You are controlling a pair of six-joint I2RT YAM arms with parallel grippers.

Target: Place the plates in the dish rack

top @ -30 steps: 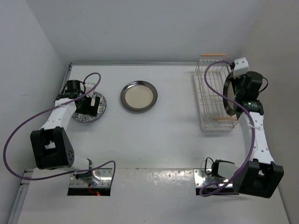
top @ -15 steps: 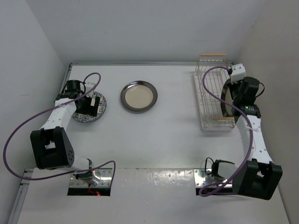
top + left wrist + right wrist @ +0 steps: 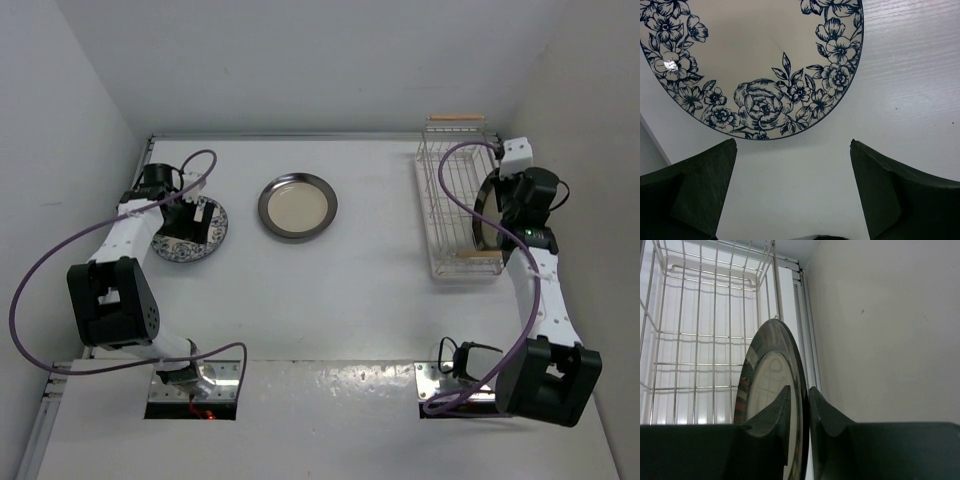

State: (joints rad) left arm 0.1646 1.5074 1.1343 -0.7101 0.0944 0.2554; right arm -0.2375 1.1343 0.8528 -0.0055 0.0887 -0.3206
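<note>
The white-and-blue floral plate lies flat at the left of the table. My left gripper hovers low over its edge, open wide, with bare table between the fingers. A dark-rimmed cream-centred plate lies flat in the middle. A second dark-rimmed plate stands on edge at the right side of the dish rack. My right gripper has its fingers close on both sides of that plate's rim.
The right wall stands just beside the rack and my right arm. The rack's wooden handles lie at its far and near ends. The left wall runs close behind the floral plate.
The right gripper has lowered the dark-rimmed plate slightly at the rack's right side. The left arm's forearm has swung a little; its gripper stays over the floral plate.
</note>
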